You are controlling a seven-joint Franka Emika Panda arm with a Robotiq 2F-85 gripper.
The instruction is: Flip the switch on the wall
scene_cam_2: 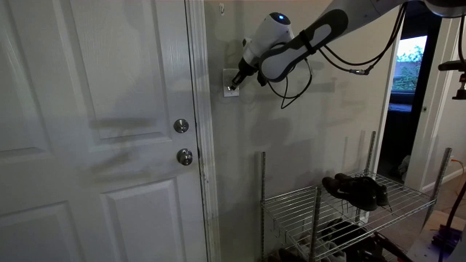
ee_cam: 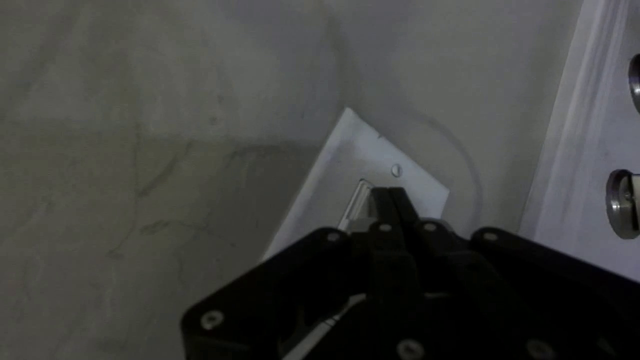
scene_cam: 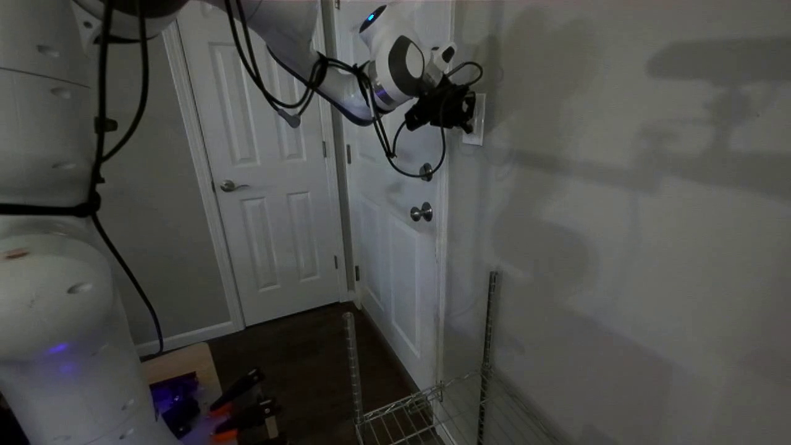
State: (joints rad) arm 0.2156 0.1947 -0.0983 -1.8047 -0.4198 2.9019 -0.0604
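The switch is a white rectangular plate on the light grey wall [scene_cam: 618, 259]. It shows in both exterior views [scene_cam: 474, 138] [scene_cam_2: 230, 93] and tilted in the wrist view [ee_cam: 345, 155]. The wall also fills much of the wrist view [ee_cam: 125, 165]. My gripper [ee_cam: 389, 191] is shut, its two black fingertips together with nothing seen between them. The fingertips lie over the middle opening of the plate, at or close to it; I cannot tell if they touch. In both exterior views the gripper [scene_cam: 469, 122] [scene_cam_2: 233, 87] is at the plate. The fingers hide the toggle in the wrist view.
A white panelled door [scene_cam_2: 120, 109] with a round knob [scene_cam_2: 184, 157] and a deadbolt [scene_cam_2: 181, 126] stands beside the switch. A wire shelf rack [scene_cam_2: 291, 203] with dark shoes [scene_cam_2: 355, 191] stands below along the wall. Cables [scene_cam: 395, 164] hang from the arm.
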